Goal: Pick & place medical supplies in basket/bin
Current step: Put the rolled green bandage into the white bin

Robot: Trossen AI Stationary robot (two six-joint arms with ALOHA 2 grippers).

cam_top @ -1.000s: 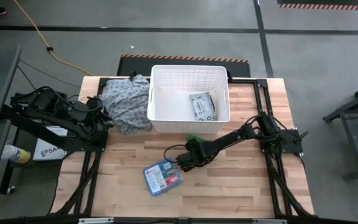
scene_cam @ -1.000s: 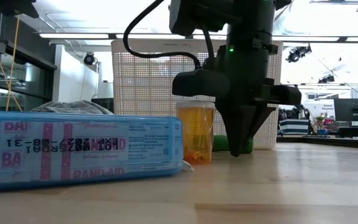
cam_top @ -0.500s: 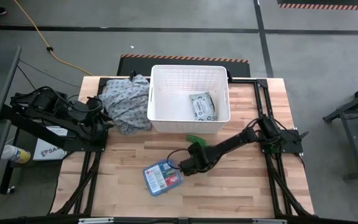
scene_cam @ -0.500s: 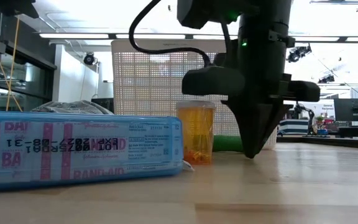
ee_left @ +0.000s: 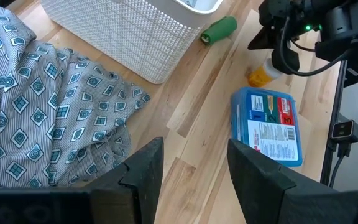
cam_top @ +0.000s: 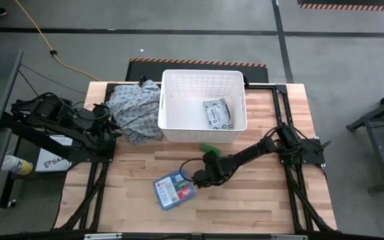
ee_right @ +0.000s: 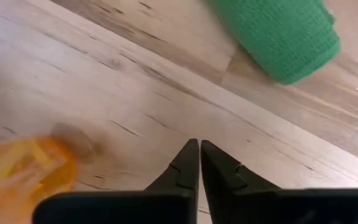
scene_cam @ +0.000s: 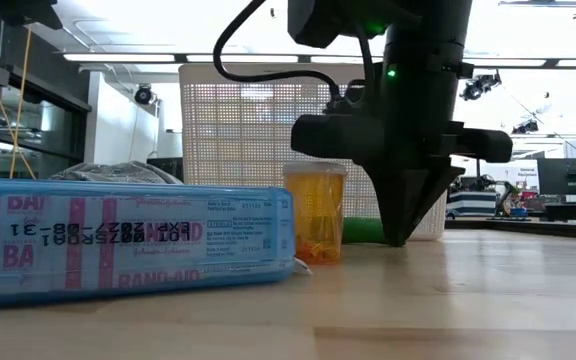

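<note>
My right gripper [scene_cam: 398, 240] is shut and points down just above the wood, between an orange pill bottle [scene_cam: 315, 212] and a green roll [ee_right: 278, 31] that lies on its side. The bottle [ee_right: 23, 168] stands upright beside the fingers, apart from them. A blue first-aid box [cam_top: 175, 190] lies flat near the table's front. The white basket [cam_top: 203, 72] stands at the far middle with a grey-white packet [cam_top: 217, 113] inside. My left gripper [ee_left: 194, 171] waits open above the table's left side, with nothing between its fingers.
A grey-blue patterned cloth heap [cam_top: 135, 110] lies against the basket's left wall. Bare wood shows at the table's near right [cam_top: 259, 200]. The dark frame rails [cam_top: 279, 100] run along both sides of the table.
My right gripper has shifted a little toward the table's near edge, away from the green roll, and has stayed shut and low over the wood. The bottle, roll and box lie as before.
</note>
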